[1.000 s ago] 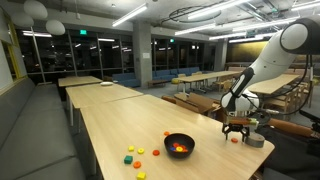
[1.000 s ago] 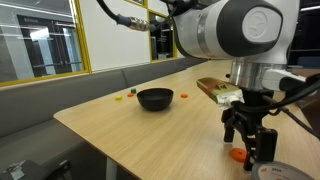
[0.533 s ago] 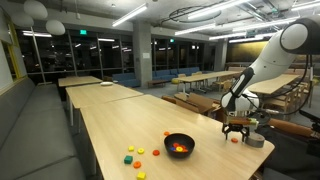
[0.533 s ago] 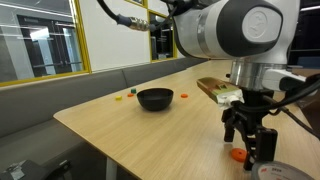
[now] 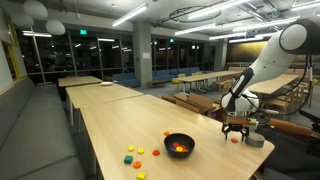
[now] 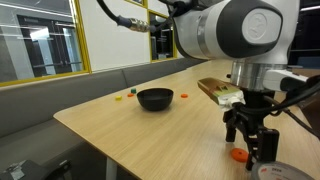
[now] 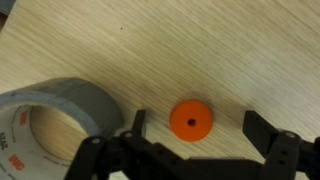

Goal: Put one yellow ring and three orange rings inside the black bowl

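Observation:
In the wrist view an orange ring (image 7: 190, 121) lies flat on the wooden table between my gripper's (image 7: 192, 125) two open fingers, with a gap on each side. It shows in both exterior views under the gripper (image 5: 236, 130) (image 6: 247, 152) as an orange spot (image 5: 233, 140) (image 6: 238, 155). The black bowl (image 5: 179, 145) (image 6: 155, 99) stands apart from the gripper and holds orange pieces (image 5: 180, 149). Yellow, orange and green pieces (image 5: 139, 152) lie loose on the table beside the bowl.
A large grey tape roll (image 7: 50, 120) lies right next to the orange ring, also seen in the exterior views (image 5: 255, 141) (image 6: 283, 173). The table's edge is near the gripper (image 5: 262, 150). A padded bench (image 5: 40, 120) runs along the table.

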Available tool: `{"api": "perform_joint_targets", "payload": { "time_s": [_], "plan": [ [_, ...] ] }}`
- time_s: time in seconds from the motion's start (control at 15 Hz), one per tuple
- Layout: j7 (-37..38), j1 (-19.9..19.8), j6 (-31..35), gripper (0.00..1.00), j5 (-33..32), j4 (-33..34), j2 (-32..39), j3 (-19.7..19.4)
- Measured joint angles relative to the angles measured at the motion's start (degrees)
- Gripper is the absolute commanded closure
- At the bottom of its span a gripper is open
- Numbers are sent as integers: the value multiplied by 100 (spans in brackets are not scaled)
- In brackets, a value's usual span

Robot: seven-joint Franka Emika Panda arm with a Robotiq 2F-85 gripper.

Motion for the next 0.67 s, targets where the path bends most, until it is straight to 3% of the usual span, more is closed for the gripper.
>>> {"api": "perform_joint_targets", "payload": {
  "time_s": [0.07,0.13,0.27,0.67],
  "plan": [
    [0,0,35,0,0,0,15,0],
    [0,0,68,25,0,1,31,0],
    [-1,0,96,34,0,3,37,0],
    [-7,0,119,80,0,100,12,4]
  ]
}}
